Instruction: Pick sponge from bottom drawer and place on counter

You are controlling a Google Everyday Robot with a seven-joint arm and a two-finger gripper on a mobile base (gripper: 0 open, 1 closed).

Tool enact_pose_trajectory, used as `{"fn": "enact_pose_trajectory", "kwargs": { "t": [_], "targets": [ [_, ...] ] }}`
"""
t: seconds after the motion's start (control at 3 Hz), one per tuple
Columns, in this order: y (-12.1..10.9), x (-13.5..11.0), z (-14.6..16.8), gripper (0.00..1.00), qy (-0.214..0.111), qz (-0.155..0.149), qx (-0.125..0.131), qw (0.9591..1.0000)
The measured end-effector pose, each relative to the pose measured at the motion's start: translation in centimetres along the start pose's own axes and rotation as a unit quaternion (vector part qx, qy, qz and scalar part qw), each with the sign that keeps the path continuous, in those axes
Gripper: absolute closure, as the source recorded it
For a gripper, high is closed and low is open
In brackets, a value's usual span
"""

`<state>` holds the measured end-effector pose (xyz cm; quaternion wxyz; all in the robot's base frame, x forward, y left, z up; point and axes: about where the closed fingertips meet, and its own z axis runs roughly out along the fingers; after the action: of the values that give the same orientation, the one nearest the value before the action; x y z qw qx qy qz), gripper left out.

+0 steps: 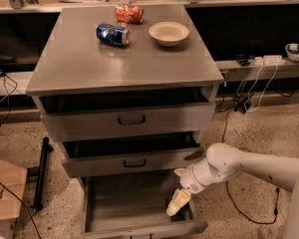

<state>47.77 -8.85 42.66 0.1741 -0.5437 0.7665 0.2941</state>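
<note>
The bottom drawer [122,203] is pulled out, and its grey floor is bare on the left and in the middle. My gripper [174,205] hangs from the white arm [249,166] and points down into the drawer's right front corner. A small dark block, which seems to be the sponge [183,215], lies just right of and beneath the gripper tip, partly hidden by it. I cannot tell whether the gripper touches it. The grey metal counter [124,68] tops the cabinet above.
On the counter lie a blue can [112,34], a red can [129,14] and a tan bowl [169,33]. The top drawer [132,119] and middle drawer [134,162] stand ajar above my gripper. A black bar [40,173] and a wooden box [5,193] are on the floor at left. Cables [234,118] hang at right.
</note>
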Motion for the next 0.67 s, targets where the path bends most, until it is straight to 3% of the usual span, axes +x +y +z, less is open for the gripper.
{"fn": "enact_pose_trajectory", "kwargs": {
  "t": [0.33, 0.67],
  "targets": [
    [-0.4, 0.9, 1.1, 0.00, 0.036, 0.007, 0.004, 0.9993],
    [-1.7, 4.8, 3.7, 0.00, 0.085, 0.028, 0.039, 0.9952]
  ]
}}
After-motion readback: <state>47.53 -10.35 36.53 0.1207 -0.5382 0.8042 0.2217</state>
